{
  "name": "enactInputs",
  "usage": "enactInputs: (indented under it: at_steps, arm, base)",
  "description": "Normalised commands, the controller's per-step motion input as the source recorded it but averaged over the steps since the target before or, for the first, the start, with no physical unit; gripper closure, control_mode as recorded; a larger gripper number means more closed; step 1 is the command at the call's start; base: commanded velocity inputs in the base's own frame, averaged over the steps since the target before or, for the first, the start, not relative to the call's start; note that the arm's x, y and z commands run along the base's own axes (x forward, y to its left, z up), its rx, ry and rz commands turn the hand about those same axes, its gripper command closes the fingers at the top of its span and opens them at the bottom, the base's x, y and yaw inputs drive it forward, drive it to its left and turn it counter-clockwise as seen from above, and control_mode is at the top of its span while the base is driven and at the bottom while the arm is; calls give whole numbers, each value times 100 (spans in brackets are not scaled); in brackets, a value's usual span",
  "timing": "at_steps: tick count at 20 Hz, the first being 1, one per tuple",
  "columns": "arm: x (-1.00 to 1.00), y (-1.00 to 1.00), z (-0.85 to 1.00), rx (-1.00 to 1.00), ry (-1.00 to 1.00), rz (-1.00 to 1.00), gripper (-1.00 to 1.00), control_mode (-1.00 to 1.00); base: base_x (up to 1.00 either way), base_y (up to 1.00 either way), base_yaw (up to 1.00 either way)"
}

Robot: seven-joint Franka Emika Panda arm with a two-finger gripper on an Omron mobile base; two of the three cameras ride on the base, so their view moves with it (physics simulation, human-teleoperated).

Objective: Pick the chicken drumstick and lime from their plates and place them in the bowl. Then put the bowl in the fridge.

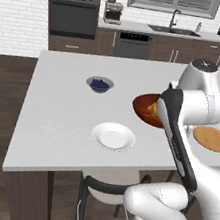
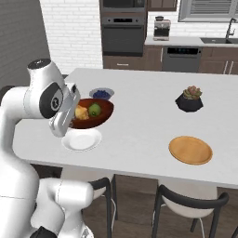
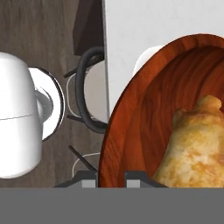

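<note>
Both foods are already in the reddish-brown bowl point(image 2: 93, 114): the golden chicken drumstick point(image 2: 82, 112) and the green lime point(image 2: 95, 109) sit side by side inside it. The white plate point(image 2: 82, 139) and the tan wooden plate point(image 2: 190, 149) lie bare on the bench point(image 2: 139, 125). What remains, I judge, is carrying the bowl to the fridge. My gripper point(image 3: 111, 178) is closed on the bowl's rim, a fingertip on either side of the wall, and the bowl appears raised just above the white plate at the bench's near edge. The drumstick point(image 3: 197, 148) lies close below my hand.
</note>
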Motion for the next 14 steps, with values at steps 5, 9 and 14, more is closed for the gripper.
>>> enactInputs:
  at_steps: [5, 9, 14]
  arm:
    - [0, 0, 0, 0, 0, 0, 100, 100]
    - [0, 0, 0, 0, 0, 0, 100, 100]
    - [0, 0, 0, 0, 0, 0, 100, 100]
  base:
    - [-22, -15, 0]
    - [-100, -60, -6]
    - [-85, -68, -43]
